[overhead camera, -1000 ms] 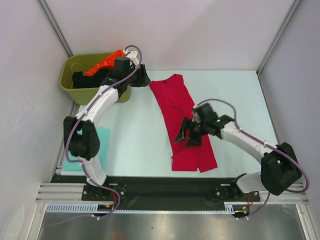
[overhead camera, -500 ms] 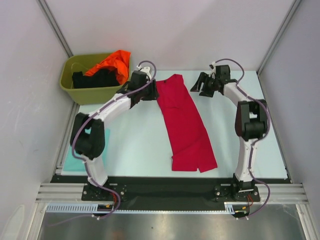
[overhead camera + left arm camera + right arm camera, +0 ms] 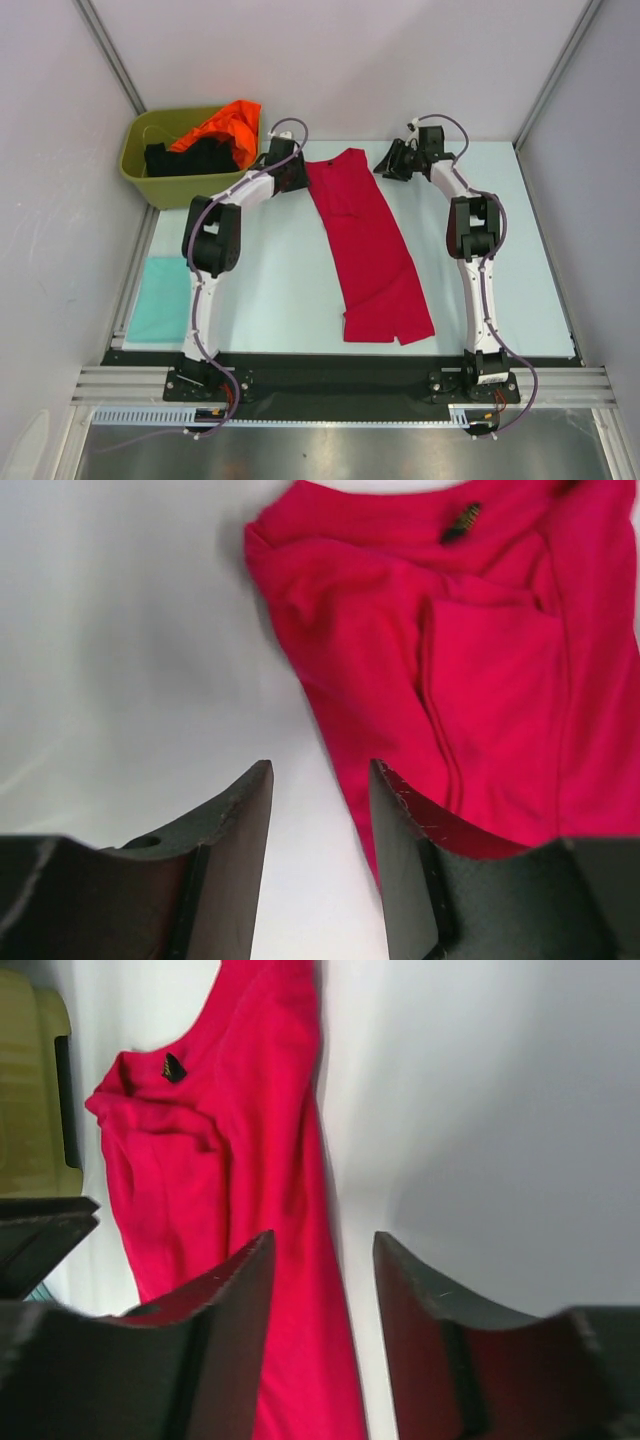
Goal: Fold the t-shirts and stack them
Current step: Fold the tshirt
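Observation:
A crimson-red t-shirt (image 3: 370,240) lies on the table as a long strip, collar end at the far side. My left gripper (image 3: 299,175) stands open at its far left corner. In the left wrist view the shirt (image 3: 470,680) has its edge under the right finger, and bare table shows between the jaws of the gripper (image 3: 320,775). My right gripper (image 3: 383,165) is open at the far right corner. In the right wrist view it (image 3: 323,1245) straddles the edge of the shirt (image 3: 220,1160). A pale teal t-shirt (image 3: 160,298) lies folded at the near left.
An olive-green tub (image 3: 140,165) stands at the far left corner, holding an orange shirt (image 3: 225,125) and a black one (image 3: 185,158). The tub (image 3: 25,1090) also shows in the right wrist view. White walls close the table at the back and sides.
The left gripper came off the tub to the red shirt's far left corner. The right arm swung from mid-shirt to the far right corner, and its jaws narrowed somewhat.

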You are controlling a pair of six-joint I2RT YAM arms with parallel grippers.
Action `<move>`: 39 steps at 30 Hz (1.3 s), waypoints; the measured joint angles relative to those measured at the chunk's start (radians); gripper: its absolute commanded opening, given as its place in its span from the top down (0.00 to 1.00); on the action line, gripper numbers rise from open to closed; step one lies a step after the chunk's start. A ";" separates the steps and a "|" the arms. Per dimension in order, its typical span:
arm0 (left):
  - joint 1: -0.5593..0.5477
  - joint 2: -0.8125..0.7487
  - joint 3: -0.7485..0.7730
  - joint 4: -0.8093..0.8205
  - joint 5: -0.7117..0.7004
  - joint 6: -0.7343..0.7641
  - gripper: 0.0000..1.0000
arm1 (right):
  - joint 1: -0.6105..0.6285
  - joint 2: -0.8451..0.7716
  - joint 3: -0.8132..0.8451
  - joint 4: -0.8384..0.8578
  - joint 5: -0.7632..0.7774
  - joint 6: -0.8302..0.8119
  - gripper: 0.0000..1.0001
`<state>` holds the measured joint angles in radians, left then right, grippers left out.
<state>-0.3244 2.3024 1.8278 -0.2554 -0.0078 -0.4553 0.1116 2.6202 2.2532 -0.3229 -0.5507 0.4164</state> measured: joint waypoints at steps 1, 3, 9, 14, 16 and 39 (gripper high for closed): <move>0.006 0.019 0.017 0.000 0.000 -0.011 0.53 | 0.002 0.009 0.011 0.003 -0.005 0.009 0.55; 0.019 0.053 0.046 -0.002 0.002 -0.034 0.53 | 0.006 0.030 0.028 0.008 -0.016 0.021 0.55; 0.050 0.143 0.135 0.022 0.041 -0.105 0.55 | 0.023 0.051 0.038 0.024 -0.044 0.044 0.58; 0.055 0.229 0.236 0.069 0.097 -0.174 0.68 | 0.029 0.054 0.035 0.027 -0.035 0.061 0.72; 0.056 0.254 0.255 0.101 0.126 -0.202 0.79 | 0.027 0.054 0.027 0.030 -0.030 0.072 0.83; 0.021 0.286 0.338 0.103 0.174 -0.124 0.45 | -0.120 -0.028 -0.156 0.175 0.150 0.180 1.00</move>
<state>-0.3035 2.5885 2.1654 -0.1524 0.1665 -0.5789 -0.0086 2.5919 2.0975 -0.1478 -0.4004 0.5961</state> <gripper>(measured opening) 0.547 0.011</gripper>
